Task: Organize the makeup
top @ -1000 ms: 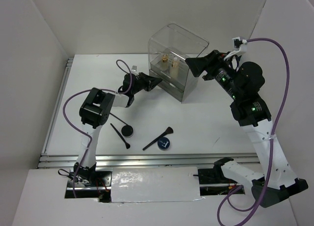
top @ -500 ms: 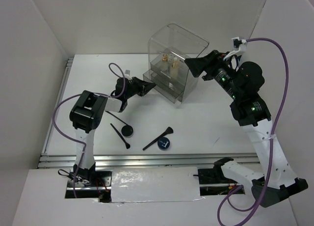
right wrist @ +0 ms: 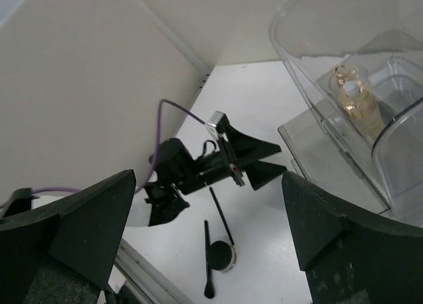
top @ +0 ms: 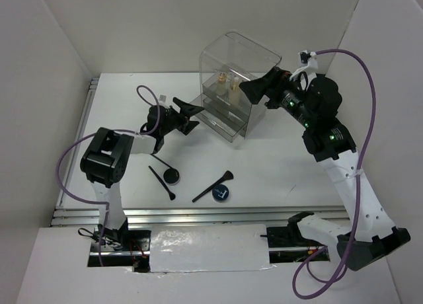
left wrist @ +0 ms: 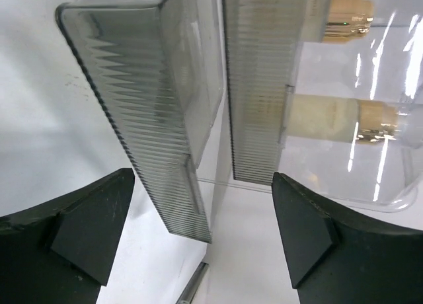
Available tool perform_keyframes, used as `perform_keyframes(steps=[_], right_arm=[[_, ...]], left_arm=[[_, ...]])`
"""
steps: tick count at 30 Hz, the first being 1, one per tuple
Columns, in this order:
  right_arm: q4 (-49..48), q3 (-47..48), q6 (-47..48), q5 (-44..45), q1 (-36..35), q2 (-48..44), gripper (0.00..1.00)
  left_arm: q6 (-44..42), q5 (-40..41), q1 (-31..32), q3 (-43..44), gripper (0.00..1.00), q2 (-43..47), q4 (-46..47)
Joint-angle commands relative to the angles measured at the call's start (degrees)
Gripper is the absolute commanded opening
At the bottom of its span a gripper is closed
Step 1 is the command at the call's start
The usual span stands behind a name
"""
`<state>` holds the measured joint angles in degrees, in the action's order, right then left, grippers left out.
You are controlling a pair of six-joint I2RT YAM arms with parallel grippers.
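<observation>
The makeup is split between box and table. Two cream tubes [left wrist: 330, 115] with gold collars lie inside the clear acrylic box [top: 254, 53]. Two dark round jars [top: 172, 178] [top: 221, 193] and thin black brushes [top: 162, 183] [top: 213, 186] [top: 158, 160] lie on the table. My left gripper [top: 195, 117] is open just left of the pulled-out ribbed drawer [left wrist: 158, 106], touching nothing. My right gripper [top: 253, 92] is open beside the box's right front, holding nothing.
A second ribbed drawer front [left wrist: 258, 86] sits pushed in beside the open one. White walls enclose the table on the left, back and right. A metal rail [top: 198, 215] runs along the near edge. Purple cables trail from both arms.
The left gripper pulled the drawer out, then let go, opened wide and backed off to the left. The right gripper shifted left along the box and opened wider.
</observation>
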<state>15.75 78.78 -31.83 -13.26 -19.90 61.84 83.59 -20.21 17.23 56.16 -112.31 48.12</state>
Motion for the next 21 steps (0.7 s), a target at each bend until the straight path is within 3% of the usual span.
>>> perform_keyframes(steps=[1, 4, 6, 7, 9, 10, 14, 21], right_arm=[[4.8, 2.0, 1.1, 2.8, -1.2, 1.3, 1.0], [12.4, 4.6, 2.6, 6.0, -3.5, 4.2, 1.0], [17.5, 5.5, 4.1, 8.7, -5.7, 6.3, 1.0], [19.4, 6.2, 4.7, 11.8, -8.5, 7.1, 1.0], [24.5, 6.8, 4.7, 15.7, -12.0, 8.9, 1.0], [26.2, 7.1, 4.5, 20.2, -13.7, 9.4, 1.0], [33.5, 6.1, 4.7, 27.2, -23.1, 11.6, 1.0], [39.0, -7.4, 0.0, 27.6, -33.5, 10.0, 0.98]], left_arm=[[-4.1, 0.9, -0.9, -0.4, 1.0, 6.1, -2.7], [-8.1, 0.8, -1.9, -0.3, 0.99, 10.8, -11.9], [-12.7, 3.1, -2.2, 3.4, 0.99, 15.8, -22.9], [-18.7, 4.7, -2.2, 8.0, 0.99, 17.3, -36.9], [-24.0, 11.7, -2.0, 13.2, 0.99, 20.6, -50.9], [-28.0, 14.0, -2.0, 18.1, 0.99, 21.4, -63.2], [-35.9, 25.1, -2.2, 28.0, 1.0, 23.4, -87.0], [-39.1, 37.8, -2.1, 29.0, 1.0, 31.0, -105.7]])
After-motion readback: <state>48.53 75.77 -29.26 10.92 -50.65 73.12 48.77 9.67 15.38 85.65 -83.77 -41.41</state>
